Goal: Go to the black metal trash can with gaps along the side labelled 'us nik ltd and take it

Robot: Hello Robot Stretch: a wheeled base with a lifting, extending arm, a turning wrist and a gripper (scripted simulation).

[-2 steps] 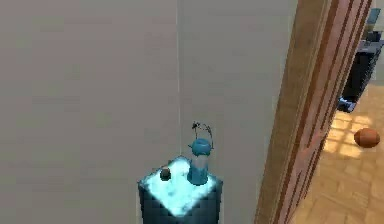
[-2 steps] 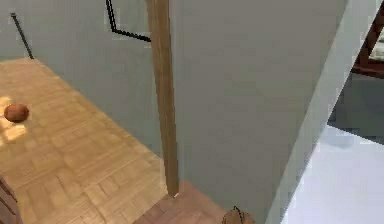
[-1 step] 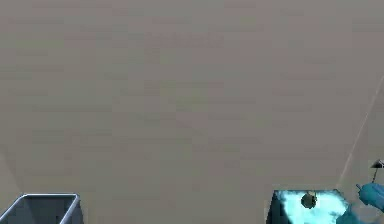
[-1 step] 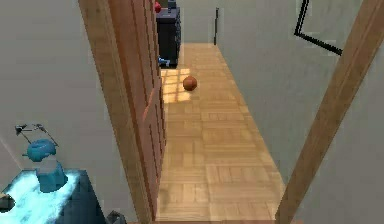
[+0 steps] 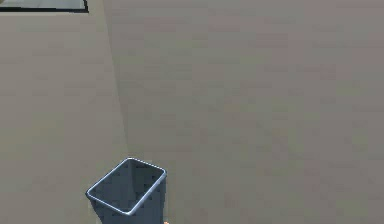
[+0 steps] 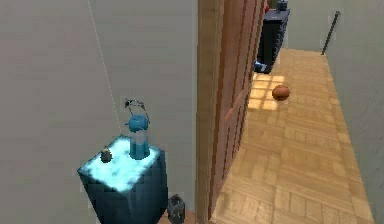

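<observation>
The trash can (image 5: pixel 125 190) stands at the bottom of the forward view, left of the middle, close to the foot of a plain beige wall (image 5: pixel 250 100). It is a square, tapered can with an open top and a pale rim. Its sides look grey-blue rather than black, and no gaps or label can be made out. A wall corner runs down just behind it, and a thin strip of floor (image 5: pixel 168 218) shows at its right. The dark edge of a frame (image 5: pixel 45 5) sits at the top left.

In the arm side view, a dark blue box (image 6: pixel 105 195) with a bright pale-blue top stands at the lower left against the wall. I cannot tell whether it is the same can. A blue spray bottle (image 6: pixel 138 135) stands upright on its top, and a small round brown thing (image 6: pixel 106 155) lies near it. A small dark grey thing (image 6: pixel 176 208) sits on the floor just to the right of the box.

A wooden door (image 6: pixel 235 90) stands right of the box. Beyond it a wooden floor (image 6: pixel 290 160) runs up a hallway. A brown ball (image 6: pixel 281 92) lies on that floor, and a dark piece of furniture (image 6: pixel 270 45) stands at the far end.

I cannot tell the state of the tool.
</observation>
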